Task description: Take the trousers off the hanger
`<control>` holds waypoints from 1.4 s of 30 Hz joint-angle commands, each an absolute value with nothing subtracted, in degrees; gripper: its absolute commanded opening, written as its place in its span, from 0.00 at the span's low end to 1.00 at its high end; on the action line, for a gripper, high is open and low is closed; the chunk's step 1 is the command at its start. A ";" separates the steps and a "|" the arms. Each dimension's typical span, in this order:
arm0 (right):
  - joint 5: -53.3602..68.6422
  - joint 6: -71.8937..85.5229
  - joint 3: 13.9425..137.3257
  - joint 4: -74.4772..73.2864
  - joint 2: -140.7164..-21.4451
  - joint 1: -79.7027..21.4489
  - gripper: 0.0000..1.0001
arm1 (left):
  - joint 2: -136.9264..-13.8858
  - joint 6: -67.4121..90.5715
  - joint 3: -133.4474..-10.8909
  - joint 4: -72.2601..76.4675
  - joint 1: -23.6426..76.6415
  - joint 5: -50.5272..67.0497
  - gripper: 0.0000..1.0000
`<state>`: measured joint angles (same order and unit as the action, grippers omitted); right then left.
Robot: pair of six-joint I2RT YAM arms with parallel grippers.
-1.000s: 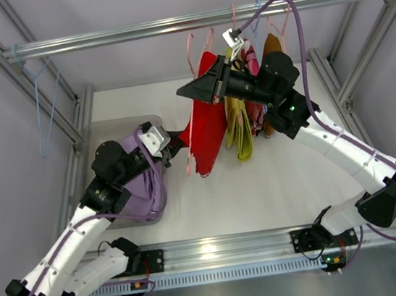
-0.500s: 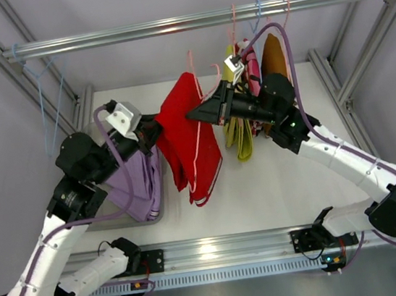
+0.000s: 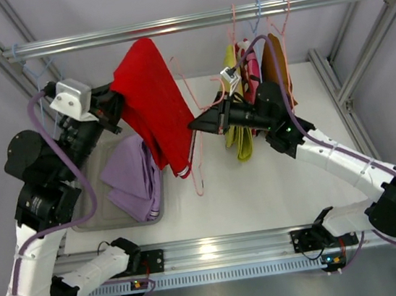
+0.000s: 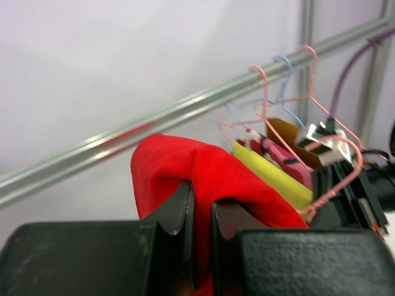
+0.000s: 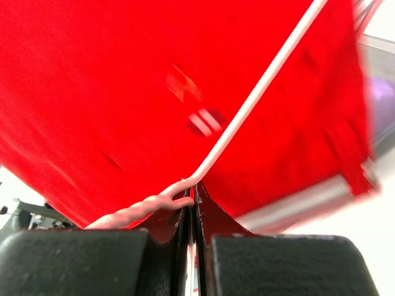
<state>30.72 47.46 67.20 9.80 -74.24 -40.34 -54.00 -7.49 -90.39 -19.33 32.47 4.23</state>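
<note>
Red trousers point(image 3: 152, 103) lifted higher, L jaws pinching them; R jaws clamp hanger point(image 5: 247, 106) (pink wire).

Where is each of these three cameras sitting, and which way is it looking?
Top camera: fixed above and behind the arms, looking down on the table, the rail and both whole arms; the left gripper holds the red trousers up.
Left wrist camera: rides the left arm, looking past that gripper toward the rail.
Right wrist camera: rides the right arm, looking past the right gripper, shut on the pink hanger, at red cloth.
Shared: all three show the red trousers.
</note>
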 commanded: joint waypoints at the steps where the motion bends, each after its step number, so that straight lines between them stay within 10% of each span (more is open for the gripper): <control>1: 30.59 44.39 66.62 12.31 -72.34 -40.08 0.00 | -51.86 -14.66 -96.32 -6.07 31.29 -2.89 0.00; 25: 30.32 40.61 67.06 8.79 -70.31 -40.17 0.00 | -27.36 -48.85 -86.58 -26.26 18.99 -22.13 0.00; 42: 29.97 40.08 68.73 8.00 -71.63 -40.17 0.00 | -21.44 -43.60 -72.36 -49.13 18.46 -28.31 0.00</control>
